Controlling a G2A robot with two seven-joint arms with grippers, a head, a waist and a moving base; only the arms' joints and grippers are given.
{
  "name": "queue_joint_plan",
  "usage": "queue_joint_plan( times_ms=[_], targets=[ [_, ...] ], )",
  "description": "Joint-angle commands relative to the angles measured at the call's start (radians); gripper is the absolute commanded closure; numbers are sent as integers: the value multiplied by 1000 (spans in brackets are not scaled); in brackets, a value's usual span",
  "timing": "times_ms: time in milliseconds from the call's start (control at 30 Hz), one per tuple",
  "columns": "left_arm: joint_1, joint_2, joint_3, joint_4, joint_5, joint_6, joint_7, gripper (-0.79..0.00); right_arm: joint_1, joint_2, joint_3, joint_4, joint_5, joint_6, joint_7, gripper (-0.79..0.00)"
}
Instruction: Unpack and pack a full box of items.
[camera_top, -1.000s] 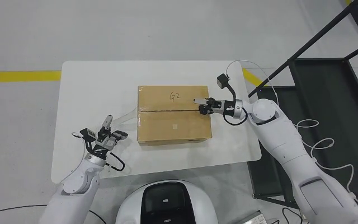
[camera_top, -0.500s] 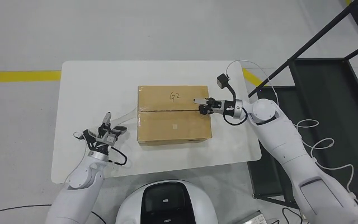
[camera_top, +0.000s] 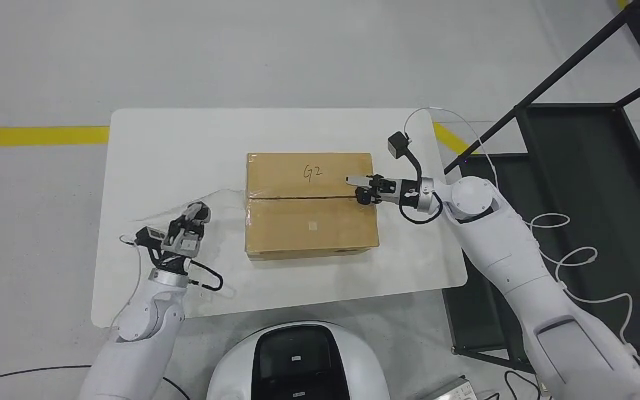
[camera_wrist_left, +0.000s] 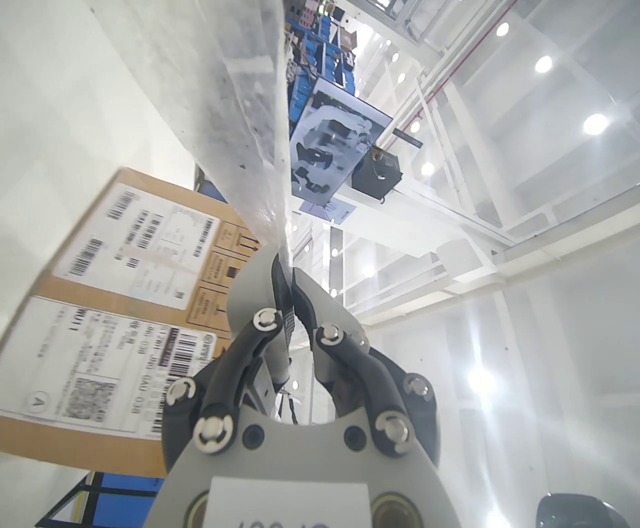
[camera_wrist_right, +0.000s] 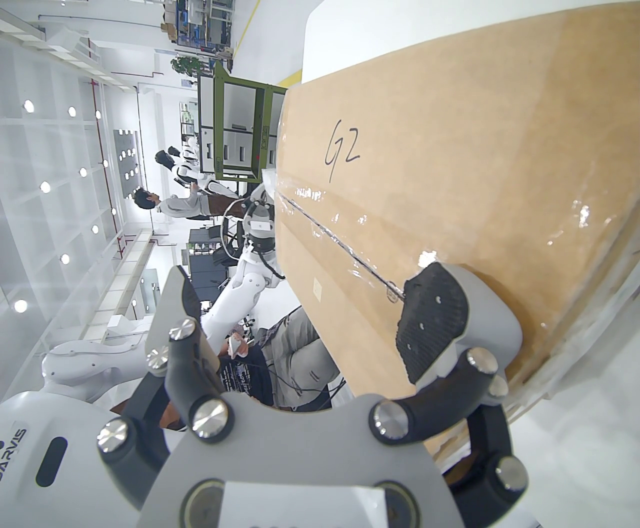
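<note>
A closed brown cardboard box (camera_top: 312, 205) marked G2 sits mid-table, with clear tape along its top seam. My left gripper (camera_top: 190, 224) hovers to the left of the box, shut on a strip of clear tape (camera_top: 226, 207) that runs back to the box's left side. In the left wrist view the fingers (camera_wrist_left: 274, 280) pinch the tape strip (camera_wrist_left: 250, 125), with the labelled box side (camera_wrist_left: 125, 300) behind. My right gripper (camera_top: 358, 190) is open at the box's right end. One pad (camera_wrist_right: 432, 320) rests on the box top (camera_wrist_right: 450, 150) by the seam.
The white table (camera_top: 160, 160) has bare room on all sides of the box. A dark metal rack (camera_top: 570, 150) stands off the table's right edge. A yellow line (camera_top: 50, 135) crosses the floor at left.
My left wrist has turned and its fingers have drawn together on the tape strip, shifting slightly away from the front edge. The right arm and the box have not moved.
</note>
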Motion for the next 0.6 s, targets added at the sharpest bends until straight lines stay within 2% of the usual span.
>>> queue_joint_plan(
  times_ms=[0, 233, 567],
  targets=[
    [2, 1, -7, -31, 9, 10, -23, 0, 0, 0, 0, 0, 0, 0, 0, -785],
    [-30, 0, 11, -107, 136, 79, -65, 0, 0, 0, 0, 0, 0, 0, 0, -785],
    [-121, -7, 74, -118, 386, 184, -73, 0, 0, 0, 0, 0, 0, 0, 0, -785]
  ],
)
